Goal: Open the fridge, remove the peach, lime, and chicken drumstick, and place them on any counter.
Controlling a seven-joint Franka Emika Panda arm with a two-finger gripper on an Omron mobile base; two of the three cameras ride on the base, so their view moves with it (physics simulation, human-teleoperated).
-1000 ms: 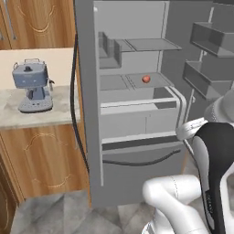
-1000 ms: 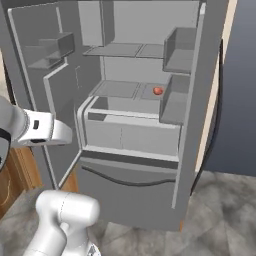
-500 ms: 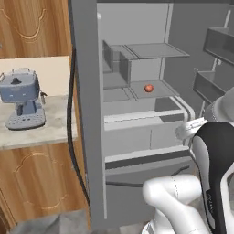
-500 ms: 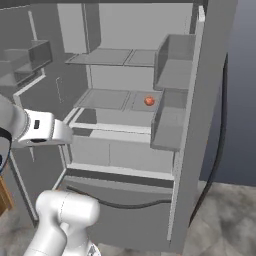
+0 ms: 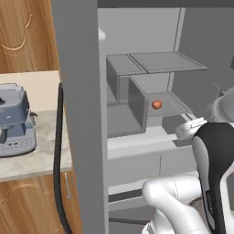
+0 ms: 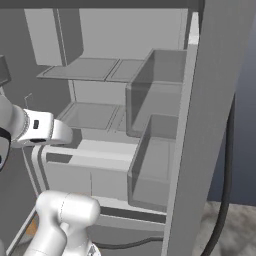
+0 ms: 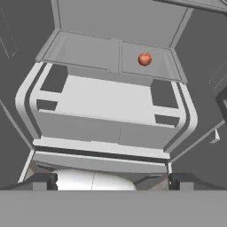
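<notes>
Behind the fridge (image 5: 82,114) door, peach (image 5: 156,104) on a half-hidden shelf.

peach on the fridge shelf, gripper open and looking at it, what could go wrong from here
1. The peach is round and lies loose on a smooth glass shelf; a nudge from one finger could roll it deeper or off the edge.
2. It sits far back in the fridge, beyond the drawer block, so the arm may clip that on the way in.
3. The door bins crowd the opening.
</notes>
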